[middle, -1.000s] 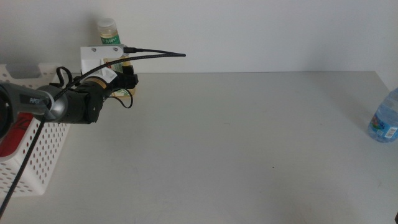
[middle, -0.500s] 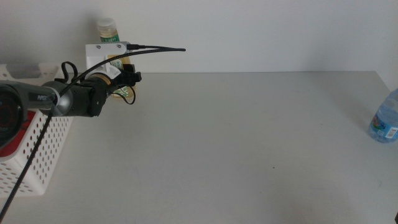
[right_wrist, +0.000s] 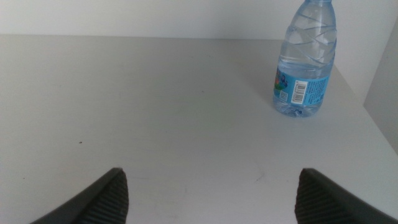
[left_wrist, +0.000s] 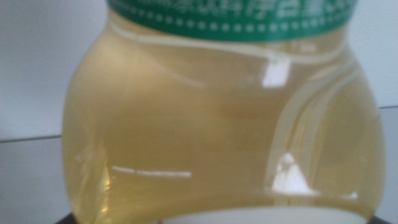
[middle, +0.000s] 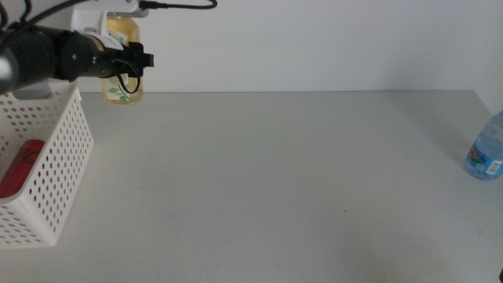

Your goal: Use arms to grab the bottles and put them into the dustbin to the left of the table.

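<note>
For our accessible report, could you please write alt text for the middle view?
The left gripper holds the yellow tea bottle raised at the table's far left, beside the white dustbin, which already contains a red can. A clear water bottle stands at the right edge of the grey table.

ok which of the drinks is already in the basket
The slim red can, lying inside the white basket. The yellow tea bottle is held by the left tool; the water bottle stands at the table's right edge.
</note>
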`<state>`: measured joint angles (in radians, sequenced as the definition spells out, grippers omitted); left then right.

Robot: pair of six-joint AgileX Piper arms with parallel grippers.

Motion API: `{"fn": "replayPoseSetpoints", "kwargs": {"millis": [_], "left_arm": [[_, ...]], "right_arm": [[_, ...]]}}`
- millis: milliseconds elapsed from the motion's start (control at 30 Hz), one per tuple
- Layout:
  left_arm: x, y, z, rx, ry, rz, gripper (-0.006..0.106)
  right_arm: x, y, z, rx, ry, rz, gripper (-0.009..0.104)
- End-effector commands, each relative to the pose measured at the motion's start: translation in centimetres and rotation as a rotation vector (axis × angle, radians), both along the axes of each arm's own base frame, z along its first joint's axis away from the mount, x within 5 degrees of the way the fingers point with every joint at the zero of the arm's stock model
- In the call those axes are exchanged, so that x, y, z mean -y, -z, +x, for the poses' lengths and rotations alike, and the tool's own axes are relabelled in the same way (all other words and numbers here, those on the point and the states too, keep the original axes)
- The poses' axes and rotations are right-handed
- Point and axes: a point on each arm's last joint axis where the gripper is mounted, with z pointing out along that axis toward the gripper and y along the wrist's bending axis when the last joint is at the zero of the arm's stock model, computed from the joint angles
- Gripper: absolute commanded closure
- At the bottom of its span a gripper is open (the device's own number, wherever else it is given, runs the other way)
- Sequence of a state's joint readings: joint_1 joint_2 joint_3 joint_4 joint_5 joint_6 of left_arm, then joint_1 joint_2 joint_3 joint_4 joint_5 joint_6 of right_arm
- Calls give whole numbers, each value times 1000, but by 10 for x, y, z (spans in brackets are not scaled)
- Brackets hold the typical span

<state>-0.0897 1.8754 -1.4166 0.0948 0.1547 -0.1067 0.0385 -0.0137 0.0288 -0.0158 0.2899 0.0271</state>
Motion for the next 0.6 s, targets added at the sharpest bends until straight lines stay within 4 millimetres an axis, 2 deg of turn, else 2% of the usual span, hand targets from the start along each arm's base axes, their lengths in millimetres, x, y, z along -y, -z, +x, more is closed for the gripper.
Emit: {"fn": "replayPoseSetpoints", "kwargs": {"millis": [0,167,300,433,567], "left_arm": [[-3,-82,-25,214,5,-5,102],[-9,-123,-68,145,-8,37,102],[-31,-144,-98,70,-38,71,102],[-67,-149,-116,-99,-61,43,102],[-101,-144,-130,-231,-86,71,102]], "right_arm": [[0,-11,0,104,-3,-5,1],[0,-11,0,104,-3,-5,1],[0,-11,0,104,-3,-5,1],[0,-11,0,104,-3,-5,1],[0,-11,0,104,-3,-5,1]]}}
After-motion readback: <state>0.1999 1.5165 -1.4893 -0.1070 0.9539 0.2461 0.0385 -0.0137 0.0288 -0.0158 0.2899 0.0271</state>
